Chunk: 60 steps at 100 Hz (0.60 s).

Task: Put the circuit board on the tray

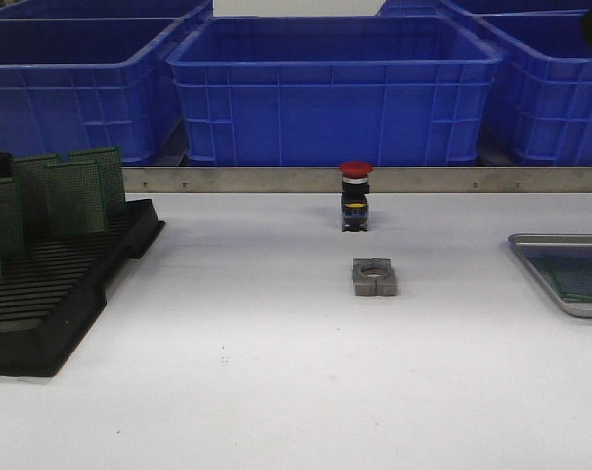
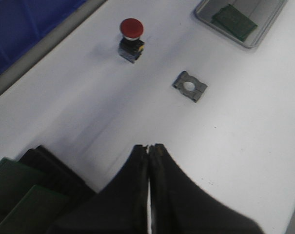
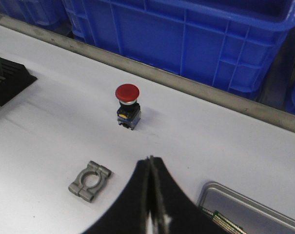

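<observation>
The silver-grey tray (image 1: 536, 262) lies at the table's right edge with a green circuit board (image 1: 584, 279) flat in it. It also shows in the left wrist view (image 2: 204, 15) with the board (image 2: 234, 21), and in the right wrist view (image 3: 220, 194) with the board's edge (image 3: 224, 223). Several more green boards (image 1: 72, 194) stand in the black slotted rack (image 1: 70, 284) at the left. My left gripper (image 2: 149, 146) is shut and empty above the table by the rack (image 2: 54, 168). My right gripper (image 3: 150, 158) is shut and empty beside the tray. Only a bit of my right gripper shows in the front view, at the top right corner.
A red-capped push button (image 1: 355, 196) stands mid-table, with a grey metal clamp block (image 1: 375, 276) in front of it. Blue plastic crates (image 1: 335, 83) line the back behind a metal rail (image 1: 276, 179).
</observation>
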Each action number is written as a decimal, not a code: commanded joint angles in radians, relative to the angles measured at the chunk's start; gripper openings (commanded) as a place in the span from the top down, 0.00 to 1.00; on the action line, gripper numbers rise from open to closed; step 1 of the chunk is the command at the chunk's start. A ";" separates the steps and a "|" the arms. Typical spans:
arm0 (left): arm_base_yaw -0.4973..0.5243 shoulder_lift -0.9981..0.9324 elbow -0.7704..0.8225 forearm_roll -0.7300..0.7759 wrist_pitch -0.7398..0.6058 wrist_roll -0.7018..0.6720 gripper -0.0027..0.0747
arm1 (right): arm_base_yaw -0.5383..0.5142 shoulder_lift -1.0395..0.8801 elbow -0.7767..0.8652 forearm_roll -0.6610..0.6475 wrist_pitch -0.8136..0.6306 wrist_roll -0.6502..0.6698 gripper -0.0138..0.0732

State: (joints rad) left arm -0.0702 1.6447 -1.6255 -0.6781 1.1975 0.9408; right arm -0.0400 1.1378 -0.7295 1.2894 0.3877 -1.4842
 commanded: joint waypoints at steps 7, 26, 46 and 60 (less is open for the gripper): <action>0.022 -0.200 0.131 -0.051 -0.207 -0.025 0.99 | 0.091 -0.108 0.035 0.063 -0.141 0.017 0.91; 0.016 -0.454 0.416 -0.120 -0.527 -0.023 0.99 | 0.164 -0.258 0.131 0.083 -0.234 0.017 0.91; 0.016 -0.691 0.692 -0.207 -0.739 -0.007 0.99 | 0.167 -0.455 0.223 0.085 -0.246 0.017 0.91; 0.016 -0.861 0.860 -0.240 -0.837 0.040 0.99 | 0.167 -0.603 0.293 0.086 -0.263 0.017 0.91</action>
State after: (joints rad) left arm -0.0517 0.8904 -0.8302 -0.8526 0.4728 0.9560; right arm 0.1240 0.6173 -0.4465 1.3556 0.1571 -1.4681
